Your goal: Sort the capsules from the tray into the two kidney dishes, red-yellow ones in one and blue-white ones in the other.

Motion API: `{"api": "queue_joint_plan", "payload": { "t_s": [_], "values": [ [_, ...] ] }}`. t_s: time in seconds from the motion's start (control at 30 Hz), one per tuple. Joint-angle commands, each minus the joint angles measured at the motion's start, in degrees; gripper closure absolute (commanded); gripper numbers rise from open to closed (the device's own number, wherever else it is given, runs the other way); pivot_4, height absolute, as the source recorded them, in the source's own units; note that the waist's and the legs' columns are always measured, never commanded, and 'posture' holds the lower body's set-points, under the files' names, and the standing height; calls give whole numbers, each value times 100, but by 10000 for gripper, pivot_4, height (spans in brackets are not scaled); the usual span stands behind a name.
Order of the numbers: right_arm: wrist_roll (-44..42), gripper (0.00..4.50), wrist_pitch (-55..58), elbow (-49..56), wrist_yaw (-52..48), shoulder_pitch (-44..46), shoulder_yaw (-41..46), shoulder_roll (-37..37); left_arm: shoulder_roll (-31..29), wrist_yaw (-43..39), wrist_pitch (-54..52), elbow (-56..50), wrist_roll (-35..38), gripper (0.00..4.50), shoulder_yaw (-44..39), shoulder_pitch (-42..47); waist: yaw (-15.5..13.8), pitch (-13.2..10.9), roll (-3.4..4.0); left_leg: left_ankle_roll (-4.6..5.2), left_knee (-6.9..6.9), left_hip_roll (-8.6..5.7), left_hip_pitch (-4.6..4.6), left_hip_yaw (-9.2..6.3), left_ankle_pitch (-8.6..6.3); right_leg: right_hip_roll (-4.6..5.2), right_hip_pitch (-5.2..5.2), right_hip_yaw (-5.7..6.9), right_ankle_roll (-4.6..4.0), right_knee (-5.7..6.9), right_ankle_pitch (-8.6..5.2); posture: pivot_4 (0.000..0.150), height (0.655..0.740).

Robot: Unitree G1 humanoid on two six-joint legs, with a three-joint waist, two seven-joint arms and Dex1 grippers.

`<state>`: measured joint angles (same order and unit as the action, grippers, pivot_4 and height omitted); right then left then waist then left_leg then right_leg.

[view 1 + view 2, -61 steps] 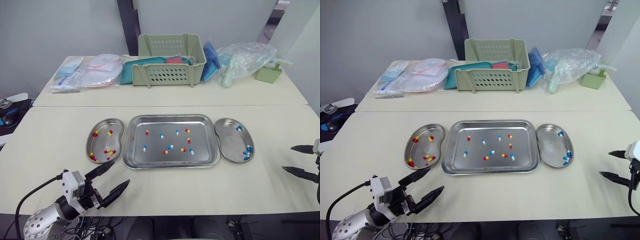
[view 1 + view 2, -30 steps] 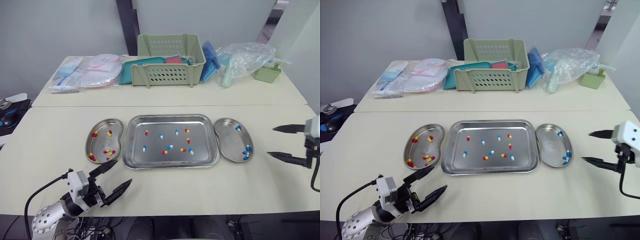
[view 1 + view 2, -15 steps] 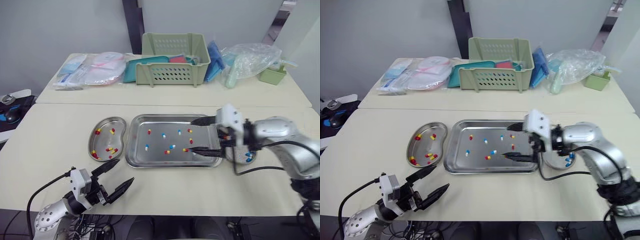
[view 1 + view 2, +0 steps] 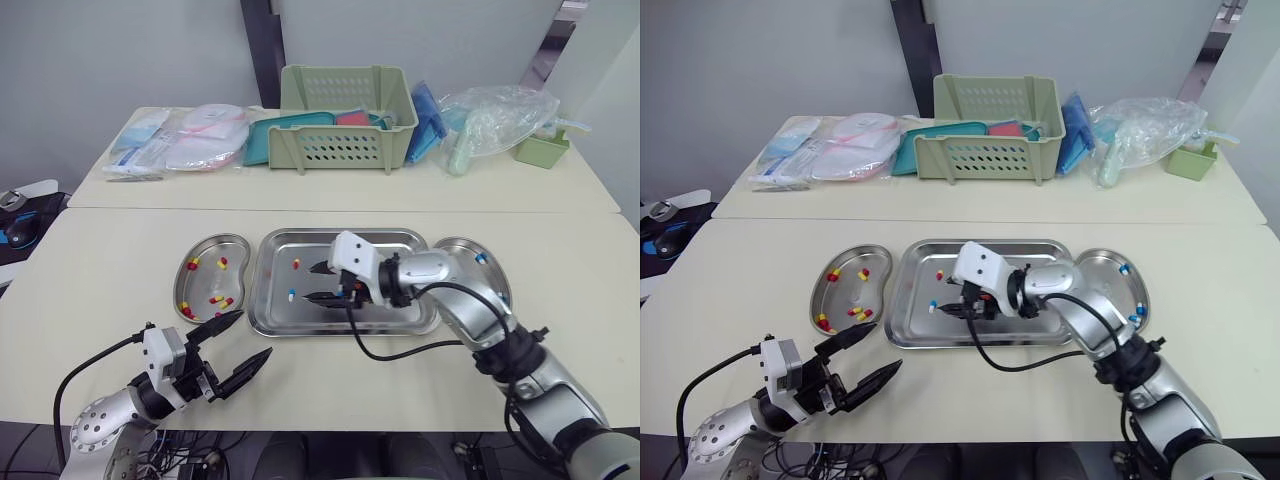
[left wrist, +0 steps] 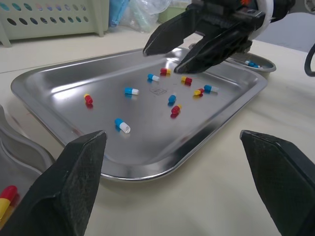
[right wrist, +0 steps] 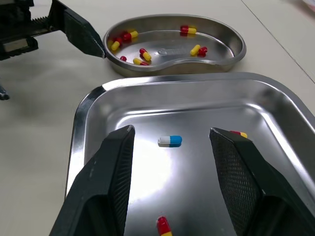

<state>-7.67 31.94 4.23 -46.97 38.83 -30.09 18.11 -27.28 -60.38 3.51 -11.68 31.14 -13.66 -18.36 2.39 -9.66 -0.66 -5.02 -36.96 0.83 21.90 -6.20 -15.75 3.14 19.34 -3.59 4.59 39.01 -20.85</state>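
A steel tray (image 4: pixel 285 318) holds several loose capsules. The left kidney dish (image 4: pixel 205 281) has several red-yellow capsules. The right kidney dish (image 4: pixel 460 247), partly hidden by my right arm, has blue-white ones. My right gripper (image 4: pixel 320 283) is open and low over the left part of the tray. A blue-white capsule (image 6: pixel 170 140) lies just ahead of it, in line with the gap between the fingers. A red-yellow capsule (image 4: pixel 296 264) lies nearby. My left gripper (image 4: pixel 245 338) is open and empty above the table's front edge, in front of the left dish.
Along the back table stand a green slotted basket (image 4: pixel 345 115), flat plastic packets (image 4: pixel 180 140) to its left, a clear bag (image 4: pixel 490 115) and a small green box (image 4: pixel 537 148) to its right. Bare tabletop surrounds the dishes.
My right arm has swung in from the table's right side, across the tray to its left part, fingers still open. The left gripper has barely moved. The camera has shifted slightly.
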Motion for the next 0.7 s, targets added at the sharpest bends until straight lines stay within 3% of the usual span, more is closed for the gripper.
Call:
{"api": "queue_joint_plan", "payload": {
  "t_s": [0.03,0.7],
  "values": [
    [225,18681,-102,-174,144,134,-99,-279,-78,32,-51,-261,88,0,-2,-19,10,0,0,0,0,0,0,0,0,0,0,0,0,0,0,1500,7400],
    [1104,18681,-1036,-2416,114,732,-310,-1369,-114,180,-235,-409,43,0,75,51,98,-3,5,0,3,0,-2,0,0,-2,15,-2,0,4,0,1500,7400]
  ]
}}
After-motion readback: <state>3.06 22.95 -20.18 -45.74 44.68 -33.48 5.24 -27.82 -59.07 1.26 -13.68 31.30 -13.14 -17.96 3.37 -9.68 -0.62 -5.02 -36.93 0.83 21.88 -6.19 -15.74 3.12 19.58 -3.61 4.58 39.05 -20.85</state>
